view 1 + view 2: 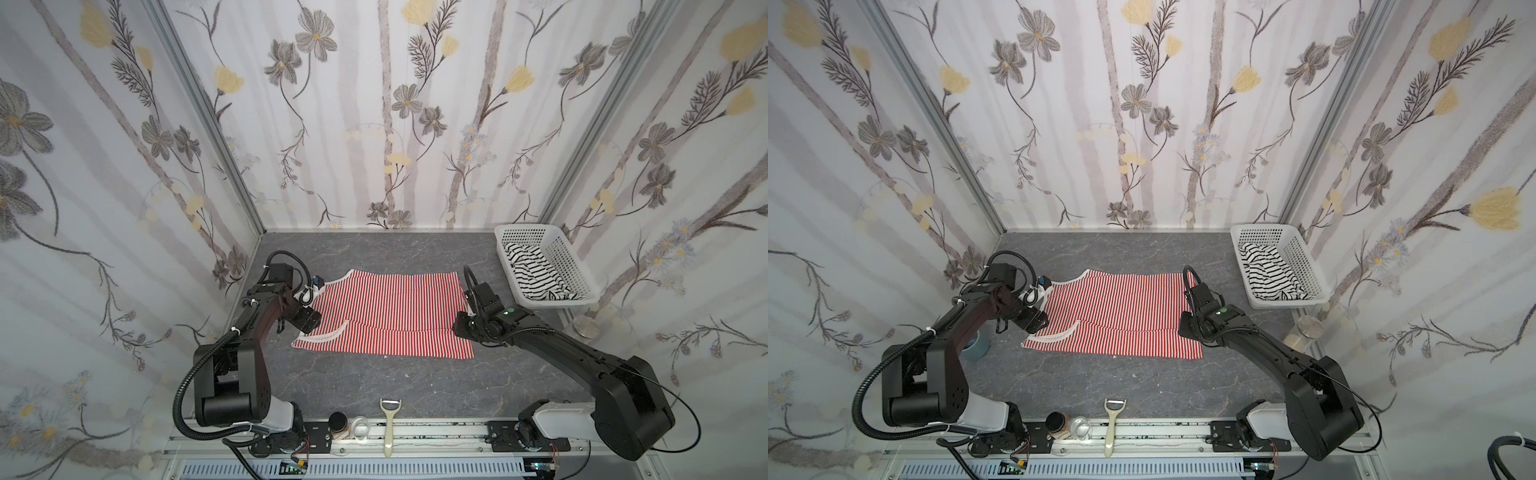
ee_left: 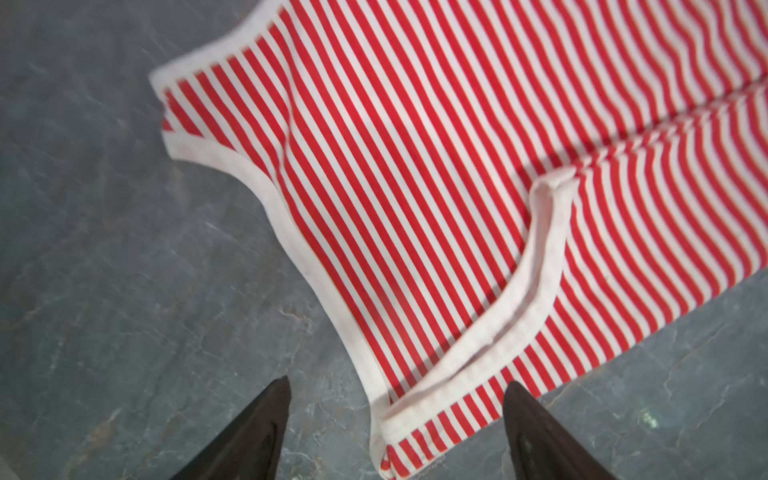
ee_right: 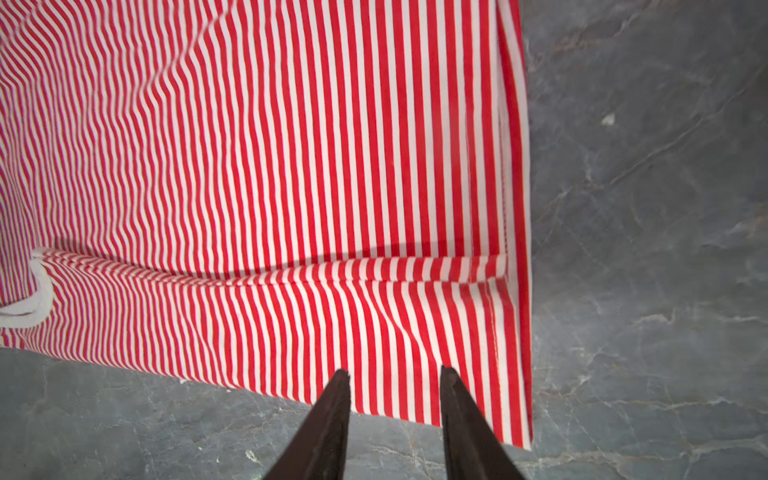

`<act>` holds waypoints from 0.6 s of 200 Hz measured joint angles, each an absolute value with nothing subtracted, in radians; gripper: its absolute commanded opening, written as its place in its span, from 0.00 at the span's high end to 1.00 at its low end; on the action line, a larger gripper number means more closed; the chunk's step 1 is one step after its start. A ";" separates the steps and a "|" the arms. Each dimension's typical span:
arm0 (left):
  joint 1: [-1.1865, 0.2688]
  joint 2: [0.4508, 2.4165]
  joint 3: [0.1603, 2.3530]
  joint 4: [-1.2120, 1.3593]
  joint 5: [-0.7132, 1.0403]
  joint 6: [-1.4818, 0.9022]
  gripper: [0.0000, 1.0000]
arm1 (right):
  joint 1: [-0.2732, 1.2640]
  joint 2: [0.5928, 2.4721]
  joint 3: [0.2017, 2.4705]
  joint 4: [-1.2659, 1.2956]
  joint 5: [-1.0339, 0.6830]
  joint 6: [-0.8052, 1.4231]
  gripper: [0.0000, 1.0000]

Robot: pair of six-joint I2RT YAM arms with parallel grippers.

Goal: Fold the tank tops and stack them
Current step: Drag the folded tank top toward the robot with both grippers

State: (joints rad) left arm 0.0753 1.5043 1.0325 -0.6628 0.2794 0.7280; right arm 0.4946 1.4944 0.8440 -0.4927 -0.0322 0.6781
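The red-and-white tank top lies flat on the grey table in both top views, its near long side folded over onto itself. My left gripper hovers at the white-edged strap end, open. In the left wrist view the gripper straddles the strap corner without touching it. At the hem end is my right gripper; the right wrist view shows it open by a narrow gap over the hem edge, nothing pinched. The black-striped tank top lies crumpled in the basket.
A white perforated basket stands at the back right. A peeler, a dark-lidded jar and a small glass sit along the front rail. A metal disc lies right of the right arm, a teal cup beneath the left arm.
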 measured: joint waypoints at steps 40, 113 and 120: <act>0.046 1.744 1.342 -0.659 0.369 0.566 0.19 | 0.387 1.620 1.046 -0.496 -0.031 0.615 0.62; -0.081 2.211 1.847 -0.632 0.307 0.337 0.19 | 0.212 2.096 1.537 -0.501 -0.094 0.536 0.66; -0.081 2.231 1.868 -0.632 0.307 0.332 0.19 | 0.204 2.135 1.577 -0.505 -0.099 0.530 0.66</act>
